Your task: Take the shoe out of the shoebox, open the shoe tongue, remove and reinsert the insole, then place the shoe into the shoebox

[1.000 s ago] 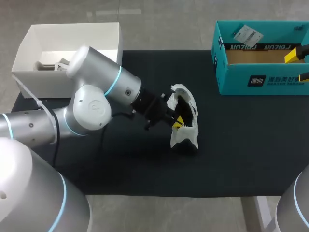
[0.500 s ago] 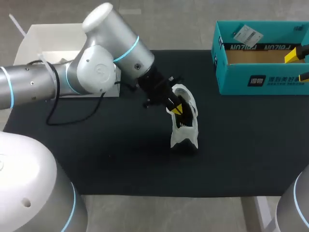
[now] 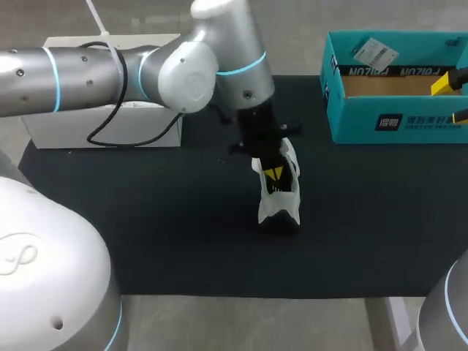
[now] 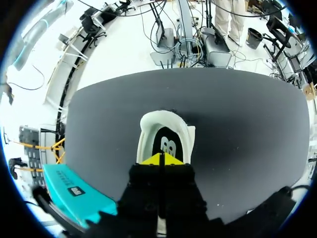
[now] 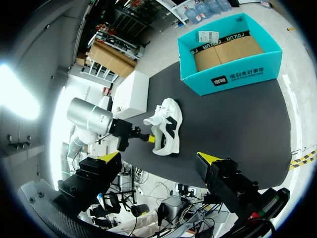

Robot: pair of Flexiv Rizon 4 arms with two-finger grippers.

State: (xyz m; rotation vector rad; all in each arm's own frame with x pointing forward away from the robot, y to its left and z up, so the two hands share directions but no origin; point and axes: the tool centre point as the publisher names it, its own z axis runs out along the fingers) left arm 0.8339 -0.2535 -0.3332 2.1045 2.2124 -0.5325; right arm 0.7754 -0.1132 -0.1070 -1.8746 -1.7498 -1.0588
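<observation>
The white shoe (image 3: 279,199) is out of the box and stands on its sole near the middle of the black mat (image 3: 168,227) that covers the tabletop. It is well apart from the teal shoebox (image 3: 365,123) at the mat's far right corner and from the white box (image 3: 102,133) at the far left corner. The left arm (image 3: 146,73) reaches across the mat, and the left gripper (image 4: 161,159) points down into the shoe's opening. Its 2 yellow tips are pressed together just over the black insole (image 4: 167,145). I cannot tell whether an edge of the insole is caught between them. The right gripper (image 5: 159,157) hangs spread wide at the shoebox's right end, far from the shoe, so nothing holds the shoe down. I judge this to be the insole-removal step, with the reinsert and the return to the shoebox yet to do. The main risk is that a pull lifts or drags the whole shoe instead of freeing the insole, since the shoe is light and unbraced. It could also tip onto its side. If the tips have closed on nothing, the pull comes away empty. If they have caught the tongue or lining instead, the insole stays put. A stiff tug could also fold the insole and make reseating it harder.
</observation>
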